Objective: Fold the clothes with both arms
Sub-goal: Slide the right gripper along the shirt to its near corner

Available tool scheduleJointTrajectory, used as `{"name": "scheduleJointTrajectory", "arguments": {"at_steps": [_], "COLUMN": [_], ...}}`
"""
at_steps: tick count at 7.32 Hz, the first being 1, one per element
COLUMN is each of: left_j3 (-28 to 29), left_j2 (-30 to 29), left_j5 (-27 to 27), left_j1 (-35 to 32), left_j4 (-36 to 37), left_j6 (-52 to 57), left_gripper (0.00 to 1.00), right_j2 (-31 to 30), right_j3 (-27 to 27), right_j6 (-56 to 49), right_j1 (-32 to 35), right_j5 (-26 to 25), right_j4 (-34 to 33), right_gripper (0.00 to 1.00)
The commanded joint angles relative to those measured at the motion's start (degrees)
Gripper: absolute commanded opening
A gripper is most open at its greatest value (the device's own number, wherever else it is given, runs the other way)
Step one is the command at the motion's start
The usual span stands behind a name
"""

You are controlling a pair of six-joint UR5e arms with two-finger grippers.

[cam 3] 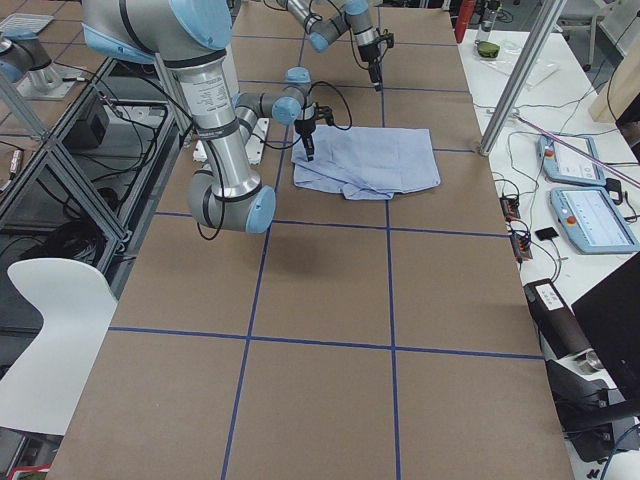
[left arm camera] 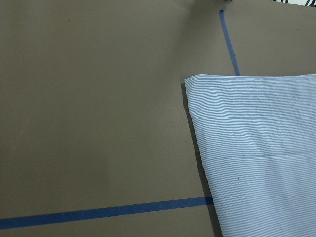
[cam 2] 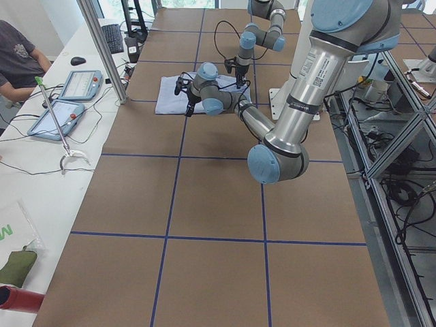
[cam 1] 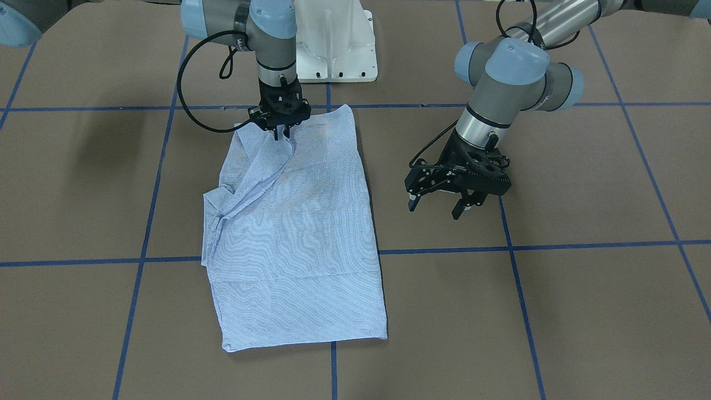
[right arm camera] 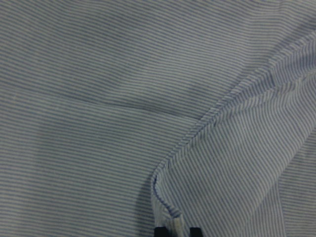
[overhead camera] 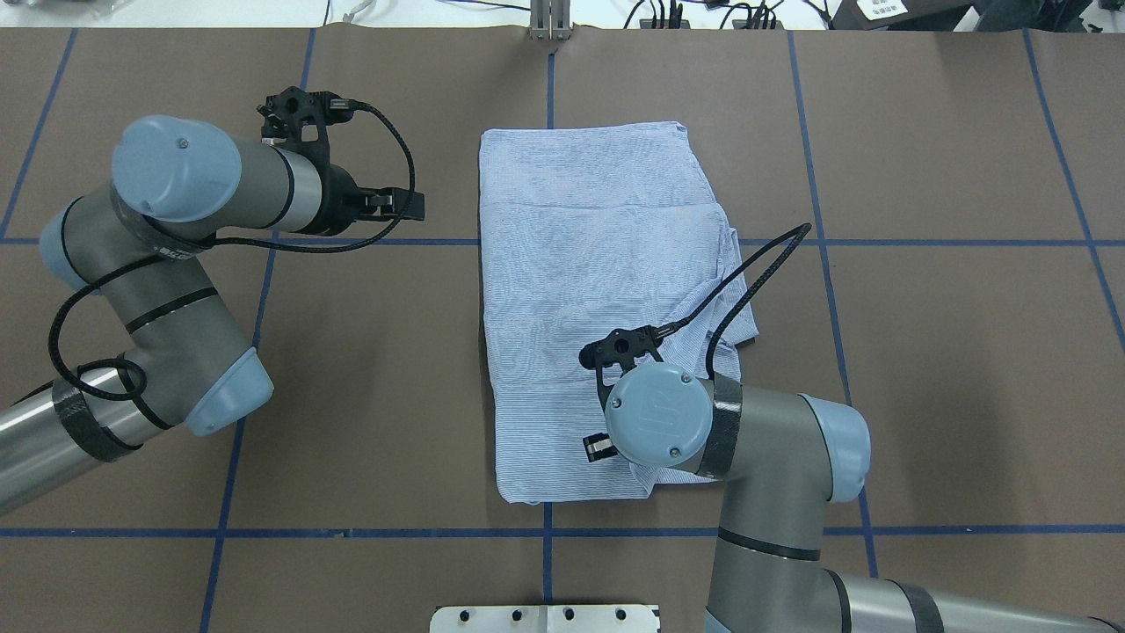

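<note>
Shirt: striped blue-and-white shirt point(cam 1: 300, 239) lies flat mid-table, folded to a rough rectangle, long side running from near my base to the far edge.
Shirt edges: my left edge is straight and clean. My right edge is bunched, with loose folds and a flap sticking out sideways.
Right claw: my right claw point(cam 1: 281, 133) points straight down on the near end of the shirt, close to the near right corner. The tips are closing on a raised ridge of cloth.
Right wrist view: cloth fills the frame. A crease runs down to my right claw point(right arm camera: 176, 231) and a small fold of striped fabric sits between the two black tips.
Left claw: my left claw point(cam 1: 435, 210) is spread wide with nothing in it, over bare table off the shirt's left side. It is clear of the cloth.
Left claw height: well above the surface.
Left wrist view: shows one corner of the shirt point(left arm camera: 261, 148) on the brown top, with a tape line point(left arm camera: 98, 215) running under it.
Overhead: my left claw point(overhead camera: 413, 204) points sideways at the shirt point(overhead camera: 580, 264). My right wrist covers most of the grip point.
Table: brown table point(cam 1: 583, 183) with a blue tape grid.
Base: white base point(cam 1: 336, 50) sits just beyond the near end of the shirt.
</note>
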Motion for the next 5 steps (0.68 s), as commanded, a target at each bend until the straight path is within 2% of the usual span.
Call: {"name": "scheduleJointTrajectory", "arguments": {"at_steps": [1, 3, 5], "left_j3": [-0.03, -0.03, -0.03], "left_j2": [0.06, -0.02, -0.20], "left_j5": [0.00, 0.00, -0.09], "left_j1": [0.00, 0.00, 0.00], "left_j4": [0.02, -0.07, -0.07], "left_j6": [0.09, 0.09, 0.00], "left_gripper": [1.00, 1.00, 1.00], "right_j2": [0.47, 0.29, -2.41], "right_j3": [0.05, 1.45, 6.79], "right_j6": [-0.04, 0.23, 0.58], "right_j1": [-0.03, 0.05, 0.84], "right_j5": [0.09, 0.17, 0.26], "right_j4": [0.04, -0.04, -0.22], "right_gripper": [0.00, 0.00, 0.00]}}
